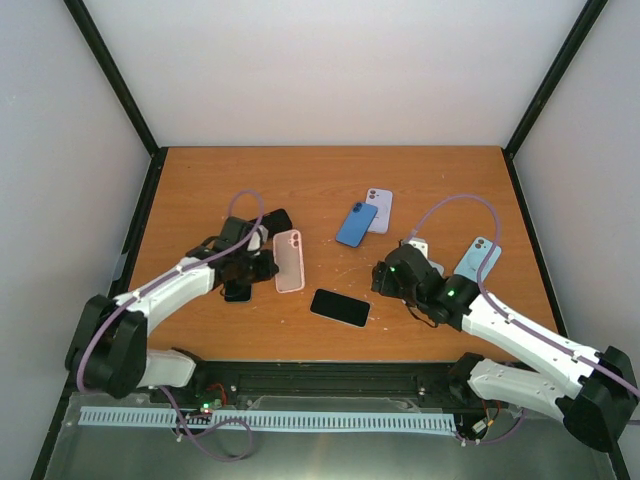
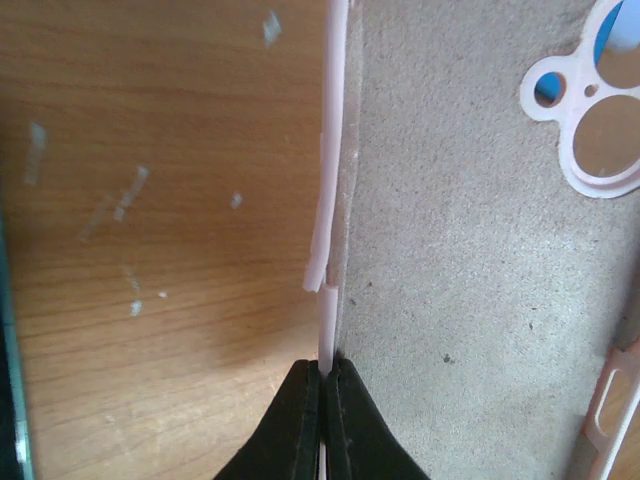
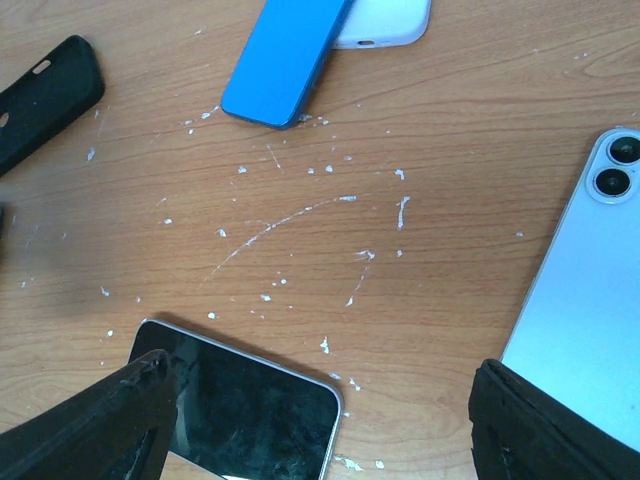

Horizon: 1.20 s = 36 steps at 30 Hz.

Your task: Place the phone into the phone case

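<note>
While tight on pink case (image 2: 329,150) rim, left tool (image 2: 323,368); right tool (image 3: 320,378) agape.

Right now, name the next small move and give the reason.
Probably shift the right gripper over the black phone and lower it: its jaws stand open and empty, the phone lies flat beside them, and the left gripper is shut on the edge of the pink case.

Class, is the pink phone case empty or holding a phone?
Empty: the pink case shows its bare grey lining, and its camera cutout is see-through.
</note>
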{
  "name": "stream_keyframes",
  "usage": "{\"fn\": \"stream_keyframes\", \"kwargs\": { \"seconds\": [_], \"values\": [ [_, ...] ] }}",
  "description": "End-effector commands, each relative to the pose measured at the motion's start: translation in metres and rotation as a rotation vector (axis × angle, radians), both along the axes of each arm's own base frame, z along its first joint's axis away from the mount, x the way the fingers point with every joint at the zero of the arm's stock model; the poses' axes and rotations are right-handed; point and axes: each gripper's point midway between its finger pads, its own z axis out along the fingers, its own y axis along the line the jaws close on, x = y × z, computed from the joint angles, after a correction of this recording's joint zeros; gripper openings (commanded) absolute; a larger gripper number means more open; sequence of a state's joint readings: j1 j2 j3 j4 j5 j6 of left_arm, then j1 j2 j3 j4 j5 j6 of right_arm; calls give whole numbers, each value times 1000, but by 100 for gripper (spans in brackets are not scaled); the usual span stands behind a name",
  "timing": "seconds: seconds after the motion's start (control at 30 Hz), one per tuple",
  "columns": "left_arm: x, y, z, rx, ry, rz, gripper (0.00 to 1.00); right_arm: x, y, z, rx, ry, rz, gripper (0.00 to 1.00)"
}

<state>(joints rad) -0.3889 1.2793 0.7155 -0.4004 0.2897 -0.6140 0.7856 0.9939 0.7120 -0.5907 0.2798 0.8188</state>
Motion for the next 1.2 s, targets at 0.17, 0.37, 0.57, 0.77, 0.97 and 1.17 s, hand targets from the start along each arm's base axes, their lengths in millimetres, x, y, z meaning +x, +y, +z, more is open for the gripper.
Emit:
{"fn": "stream_keyframes", "kwargs": {
  "seconds": [0.17,0.37,0.57,0.77,0.97,1.17],
  "values": [
    [-9,-13,-25,122,41,-90,0,-1,-9,0,-2,-11,-32,79],
    [-15,-13,-34,127,65,-115,5,-2,-9,-2,1,-15,-29,79],
    [-15,-9,-39,148,81,-92,17,-2,-10,-1,-1,-19,-27,79],
    [-2,20,-32,284,67,56,52,-3,-11,2,7,-31,-26,79],
    [16,49,-22,350,41,143,89,-4,-13,4,15,-47,-27,79],
    [25,85,-26,369,59,231,99,-5,-16,9,19,-67,-26,80]
  ]
}}
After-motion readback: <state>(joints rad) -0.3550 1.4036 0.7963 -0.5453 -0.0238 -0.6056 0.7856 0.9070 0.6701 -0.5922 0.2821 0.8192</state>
